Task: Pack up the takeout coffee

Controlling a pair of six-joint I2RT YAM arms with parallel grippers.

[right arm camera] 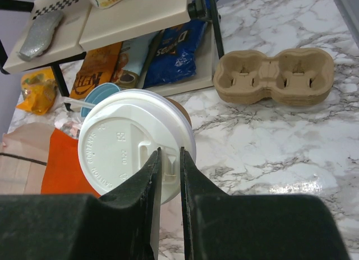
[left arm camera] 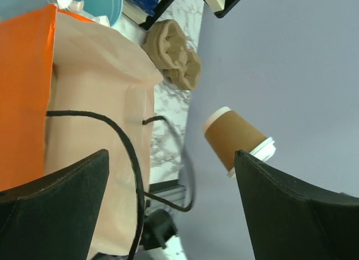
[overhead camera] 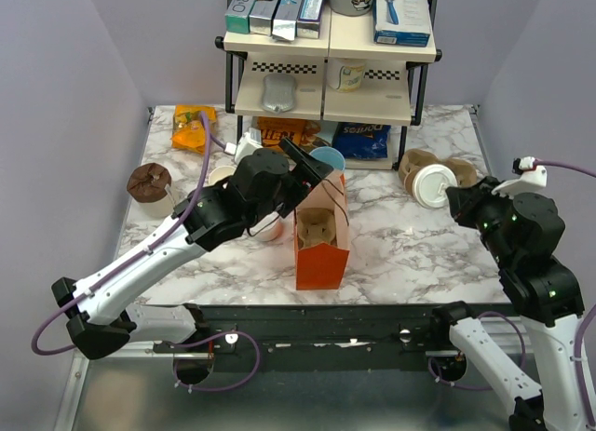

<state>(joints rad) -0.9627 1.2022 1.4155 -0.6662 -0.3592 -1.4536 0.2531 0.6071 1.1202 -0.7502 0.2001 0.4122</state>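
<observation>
Tabletop: white-and-grey marble (overhead camera: 400, 249), with a black rail along its near edge where both arm bases sit.
Room: lilac walls (overhead camera: 56, 96) close off the left, right and back.
Back edge: a two-tier shelf (overhead camera: 331, 49) stands against the rear wall, with snack bags tucked under it.
Middle: an orange and kraft paper bag (overhead camera: 321, 249) stands upright with its mouth open upward, nearer the front rail than the shelf.
Open room: bare marble shows between the bag and the right arm, and again in front of the bag down to the rail.
Right rear: a moulded cup carrier (right arm camera: 275, 77) lies flat on the marble just to the right of the shelf foot.
Blue cup: it (right arm camera: 100, 96) stands just behind the bag.
Takeout coffee: it (left arm camera: 233, 139) is held up over the right part of the tabletop, near the carrier and well apart from the bag.
Its axis: tilted. In the left wrist view the kraft base points up and left and the white lid (right arm camera: 120, 147) down and right. From above, the lid faces the camera.
Right pincer: it (right arm camera: 168, 153) is nipped on the rim of the lid, with only a sliver of lid showing between the fingers.
Left pincer: it (left arm camera: 171, 156) is spread wide at the bag's mouth. The kraft side panel and a black handle cord (left arm camera: 132, 153) lie between the fingers, and neither is pressed.
</observation>
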